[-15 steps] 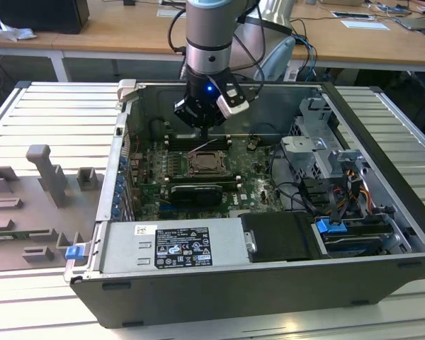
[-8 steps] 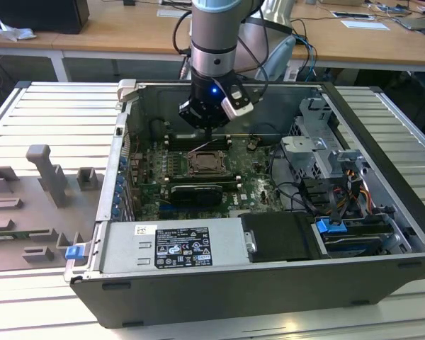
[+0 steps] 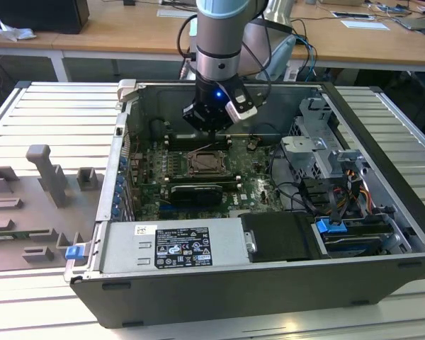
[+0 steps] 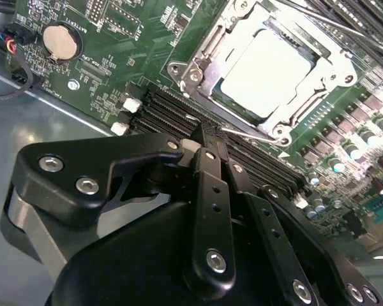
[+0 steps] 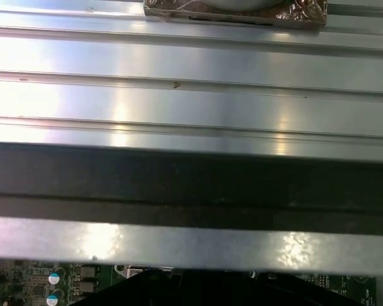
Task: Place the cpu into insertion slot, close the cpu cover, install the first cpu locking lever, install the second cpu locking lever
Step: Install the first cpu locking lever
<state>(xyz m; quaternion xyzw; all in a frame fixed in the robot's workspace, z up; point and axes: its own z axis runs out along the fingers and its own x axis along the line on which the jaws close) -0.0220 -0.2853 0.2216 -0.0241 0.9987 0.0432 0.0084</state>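
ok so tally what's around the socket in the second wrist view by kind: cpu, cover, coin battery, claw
cpu: 1
cpu cover: 1
coin battery: 1
claw: 1
total: 4

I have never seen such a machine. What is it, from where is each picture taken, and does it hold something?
It is a robot arm with a gripper working over an open computer case on a ribbed metal table. The exterior view looks from off the arm. Both wrist views ride on the arm. In the second wrist view the gripper, fingers together, is at a thin wire lever beside the insertion slot. The cpu already lies there, with the cpu cover closed around it. The first wrist view shows the table and the case wall.
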